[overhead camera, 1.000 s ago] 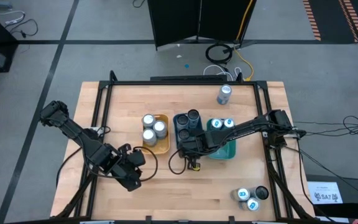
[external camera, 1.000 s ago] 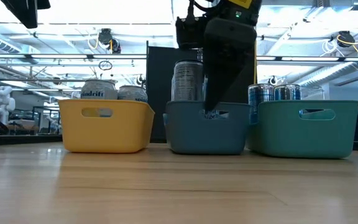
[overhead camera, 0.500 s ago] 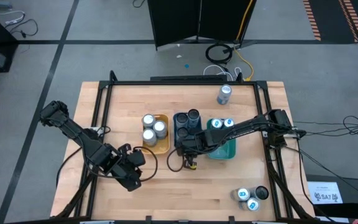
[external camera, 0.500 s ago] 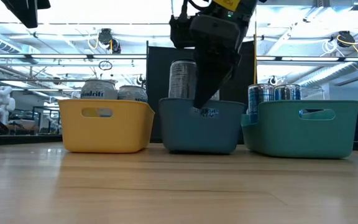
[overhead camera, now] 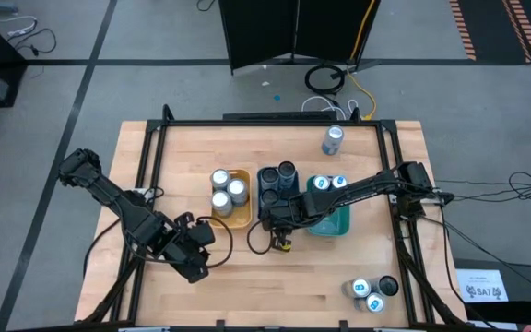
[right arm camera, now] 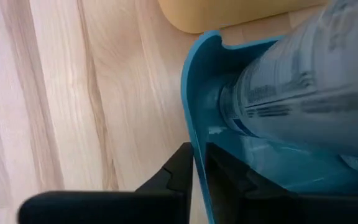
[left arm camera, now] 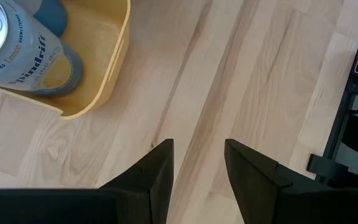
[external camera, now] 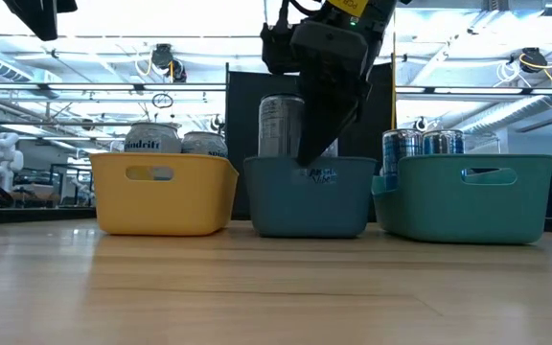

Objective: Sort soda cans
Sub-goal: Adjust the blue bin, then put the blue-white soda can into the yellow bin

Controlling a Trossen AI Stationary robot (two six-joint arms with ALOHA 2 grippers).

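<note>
Right fingers (right arm camera: pixel 199 163) pinched on blue tray wall (right arm camera: pixel 194 93); left fingers (left arm camera: pixel 197 168) parted, empty, above table (left arm camera: pixel 253 74).

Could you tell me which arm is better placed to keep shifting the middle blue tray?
The right. Its tool is shut on the blue tray's wall, while the left tool hangs open above bare table beside the yellow tray.

Three trays (overhead camera: pixel 233 219) side by side mid-table, cans (overhead camera: pixel 220 178) inside, others (overhead camera: pixel 332 140) outside
</note>
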